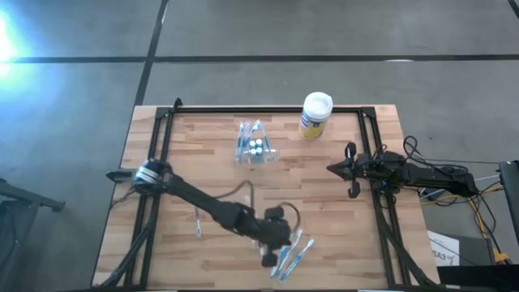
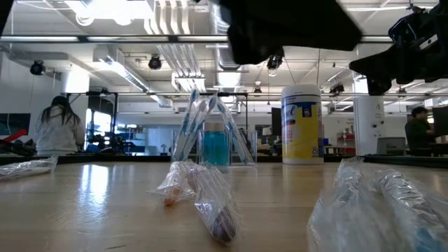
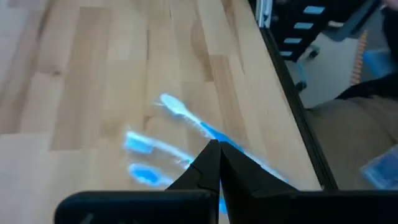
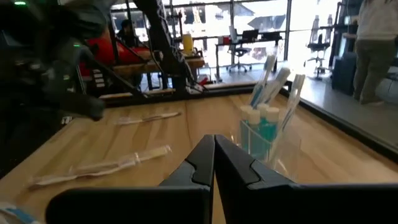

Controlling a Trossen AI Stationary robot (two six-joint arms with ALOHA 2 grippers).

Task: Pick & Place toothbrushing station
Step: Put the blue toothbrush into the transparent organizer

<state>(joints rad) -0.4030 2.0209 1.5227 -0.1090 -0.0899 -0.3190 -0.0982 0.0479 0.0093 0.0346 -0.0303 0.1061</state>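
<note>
The station [image 1: 255, 146], a clear holder with brushes and small tubes standing in it, sits on the worktop [image 1: 324, 195] near the middle of the far edge. A white-lidded canister [image 1: 315, 115] stands just beside it, towards the far right corner.

The left hand [image 1: 272, 251] is at the near edge, right of centre, above a cluster of wrapped blue brushes [image 1: 293, 251]. The left wrist view shows its fingers [image 3: 214, 165] pressed together with nothing between them; the brushes [image 3: 180, 134] lie on the wood beyond the tips. One further wrapped brush [image 1: 197, 221] lies apart, nearer the left edge.

The right hand [image 1: 334, 169] waits over the right edge, fingers closed and empty, pointing across the worktop. Its wrist view shows the station [image 4: 267, 127] right of centre.

Progress, as judged from the layout:
- The station already holds several brushes, so part of the stocking may be complete.
- At least four wrapped brushes lie loose on the worktop. If these belong in the station, most of the work is left.
- Neither hand grips anything. No transfer is in progress.

The next step is probably a grasp on one of the blue brushes under the left hand. The hand must open first. The wrappers are thin and lie flat, so the fingers may slip or pick up two brushes at once.
</note>
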